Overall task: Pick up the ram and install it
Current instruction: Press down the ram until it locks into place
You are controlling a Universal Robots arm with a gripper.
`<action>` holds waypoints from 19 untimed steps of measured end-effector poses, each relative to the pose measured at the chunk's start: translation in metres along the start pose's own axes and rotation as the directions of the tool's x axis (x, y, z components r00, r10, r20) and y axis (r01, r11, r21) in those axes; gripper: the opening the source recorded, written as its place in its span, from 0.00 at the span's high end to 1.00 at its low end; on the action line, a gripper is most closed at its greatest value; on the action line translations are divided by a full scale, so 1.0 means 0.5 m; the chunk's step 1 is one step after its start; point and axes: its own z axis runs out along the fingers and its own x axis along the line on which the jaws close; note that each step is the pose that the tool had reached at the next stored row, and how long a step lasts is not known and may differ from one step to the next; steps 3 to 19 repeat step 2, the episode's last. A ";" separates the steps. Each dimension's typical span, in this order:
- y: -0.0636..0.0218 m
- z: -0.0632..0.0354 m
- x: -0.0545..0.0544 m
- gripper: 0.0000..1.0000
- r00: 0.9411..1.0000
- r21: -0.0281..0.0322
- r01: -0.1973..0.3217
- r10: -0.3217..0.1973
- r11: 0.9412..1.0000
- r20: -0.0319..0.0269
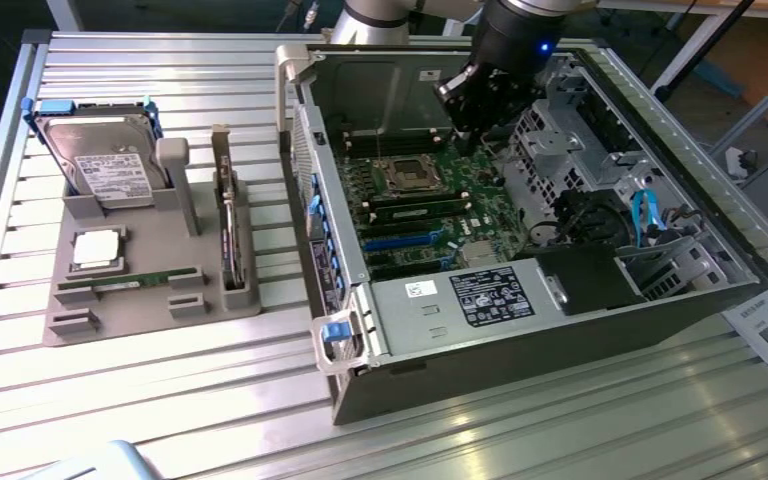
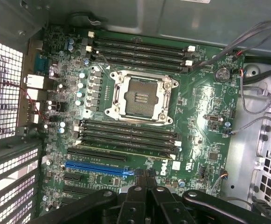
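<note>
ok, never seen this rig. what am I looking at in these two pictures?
One robot arm works over an open computer case on a slatted table. The exterior view comes from a camera off the arm; the wrist view looks from the wrist onto the motherboard and its empty processor socket. The gripper is inside the case, shut, holding nothing visible. Beside the case, a grey holder carries a hard drive, a silver processor chip, an expansion card and the ram, a green stick.

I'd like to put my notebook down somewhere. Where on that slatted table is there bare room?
Bare slats lie in front of the grey parts tray, and more in front of the open computer case. The tray is crowded with a hard drive, chip and ram.
</note>
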 end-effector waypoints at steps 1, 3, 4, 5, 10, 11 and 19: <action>0.000 0.000 0.000 0.90 1.000 0.000 0.000 0.000 1.000 0.000; 0.000 0.000 0.000 0.90 1.000 0.000 0.000 0.000 1.000 0.000; 0.000 0.000 0.000 0.90 1.000 0.000 0.000 0.000 1.000 0.000; 0.000 0.000 0.000 0.90 1.000 0.000 0.000 0.000 1.000 0.000; 0.000 0.000 0.000 0.90 1.000 0.000 0.000 0.000 1.000 0.000; 0.000 0.000 0.000 0.90 1.000 0.000 0.000 0.000 1.000 0.000; 0.000 0.000 0.000 0.90 1.000 0.000 0.000 0.000 1.000 0.000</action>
